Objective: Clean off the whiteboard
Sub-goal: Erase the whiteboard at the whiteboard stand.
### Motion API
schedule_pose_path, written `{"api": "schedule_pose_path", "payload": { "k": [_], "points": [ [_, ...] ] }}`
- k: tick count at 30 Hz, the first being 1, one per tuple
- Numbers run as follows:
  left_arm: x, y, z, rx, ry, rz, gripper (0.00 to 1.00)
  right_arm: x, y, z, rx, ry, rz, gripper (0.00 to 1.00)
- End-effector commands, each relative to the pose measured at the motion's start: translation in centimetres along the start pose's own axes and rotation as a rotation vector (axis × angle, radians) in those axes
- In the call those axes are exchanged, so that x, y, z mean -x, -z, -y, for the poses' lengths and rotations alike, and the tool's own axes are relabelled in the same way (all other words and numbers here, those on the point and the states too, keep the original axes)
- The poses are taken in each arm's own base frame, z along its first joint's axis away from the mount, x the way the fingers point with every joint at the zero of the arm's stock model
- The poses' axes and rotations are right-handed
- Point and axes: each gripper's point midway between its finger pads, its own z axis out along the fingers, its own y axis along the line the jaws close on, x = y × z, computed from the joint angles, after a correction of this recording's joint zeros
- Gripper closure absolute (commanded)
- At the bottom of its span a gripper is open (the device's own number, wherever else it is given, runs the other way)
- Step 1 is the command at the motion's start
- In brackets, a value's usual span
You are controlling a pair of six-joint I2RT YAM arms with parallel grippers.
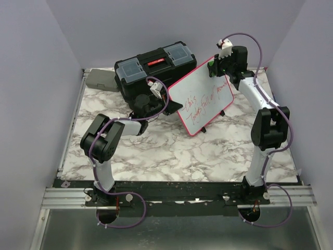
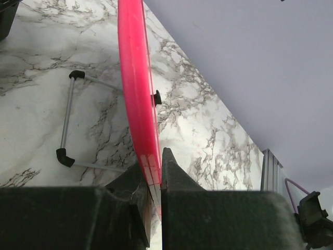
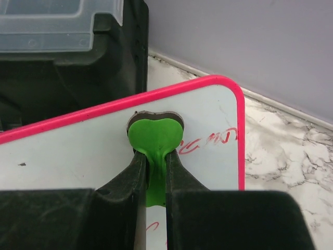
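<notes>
The whiteboard [image 1: 200,95], white with a pink-red frame and red handwriting, stands tilted on black feet at mid-table. My left gripper [image 1: 162,107] is shut on its left edge; the left wrist view shows the pink frame [image 2: 136,88] running edge-on between my fingers. My right gripper [image 1: 212,66] is shut on a green heart-shaped eraser [image 3: 155,136] and presses it against the board's face near the top right corner [image 3: 229,88], just left of some red writing [image 3: 208,141].
A black toolbox [image 1: 153,67] with clear lid compartments stands right behind the board. A grey box [image 1: 100,79] lies at the table's back left. The board's wire stand [image 2: 65,122] rests on the marble tabletop [image 1: 156,153]. Purple walls enclose the table.
</notes>
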Motion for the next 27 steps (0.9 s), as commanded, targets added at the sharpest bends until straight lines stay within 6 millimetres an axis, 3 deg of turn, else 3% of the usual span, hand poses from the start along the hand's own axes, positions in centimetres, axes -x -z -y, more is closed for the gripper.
{"api": "schedule_pose_path", "payload": {
  "k": [1,6,9,12,18,22,27],
  "points": [
    [-4.2,0.5,2.9,-0.164,-0.029,-0.155,1.0,-5.7,0.2,-0.5,0.021,0.014,-0.141,0.99],
    [-4.2,0.3,2.9,-0.167,-0.024,-0.152,1.0,-7.8,2.3,-4.7,0.23,0.04,-0.16,0.99],
    [-4.1,0.2,2.8,-0.168,-0.021,-0.15,1.0,-7.9,2.7,-5.6,0.266,0.044,-0.143,0.99],
    [-4.1,0.2,2.9,-0.168,-0.02,-0.151,1.0,-6.5,2.2,-4.9,0.231,0.029,-0.113,0.99],
    [-4.1,0.3,2.9,-0.165,-0.026,-0.156,1.0,-1.7,0.0,-1.5,0.073,-0.017,-0.03,0.99],
    [-4.1,0.4,3.0,-0.163,-0.027,-0.156,1.0,0.2,-1.1,0.4,-0.013,-0.03,-0.004,0.99],
    [-4.2,0.4,2.9,-0.164,-0.025,-0.158,1.0,-2.0,-1.5,1.6,-0.056,-0.037,-0.064,0.99]
  ]
}}
